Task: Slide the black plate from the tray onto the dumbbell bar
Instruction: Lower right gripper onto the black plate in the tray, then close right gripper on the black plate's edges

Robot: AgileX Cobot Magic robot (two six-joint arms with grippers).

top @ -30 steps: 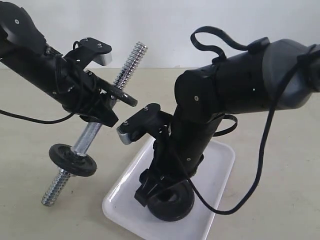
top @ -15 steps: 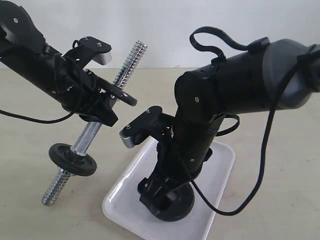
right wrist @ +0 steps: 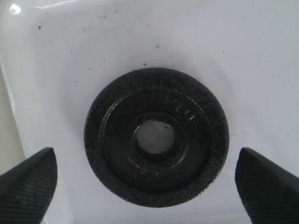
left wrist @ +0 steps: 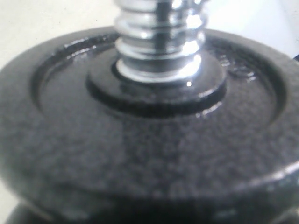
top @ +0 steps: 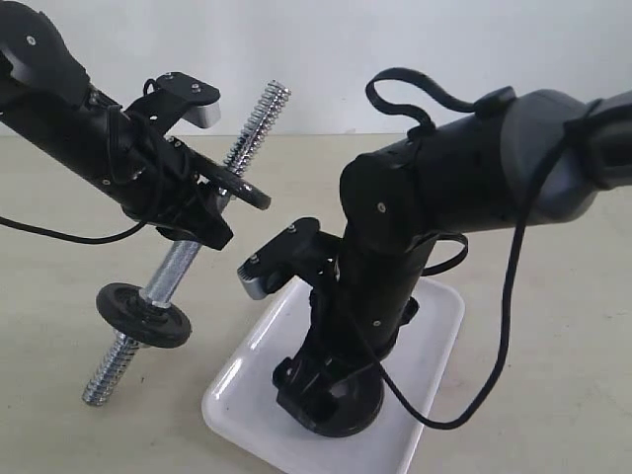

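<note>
A black plate [right wrist: 156, 137] lies flat on the white tray [right wrist: 210, 37], its centre hole showing the tray beneath. My right gripper [right wrist: 145, 151] hangs just above it, open, one fingertip on each side of the disc and neither touching it. In the exterior view this gripper [top: 318, 387] is low over the plate [top: 348, 413] at the near end of the tray [top: 434, 316]. My left gripper [top: 200, 222] is shut on the tilted dumbbell bar [top: 252, 128]. Two more black discs sit on the bar, one [top: 145, 314] low down and one [left wrist: 154, 154] close to the left wrist camera.
The bar's lower threaded end [top: 104, 380] rests near the beige tabletop [top: 553, 375]. The right arm's bulky black body [top: 464, 188] and its looping cable [top: 509, 326] hang over the tray's far half.
My right gripper's jaws have spread wider and the gripper has sunk closer round the plate on the tray. The left arm and the bar have not moved.
</note>
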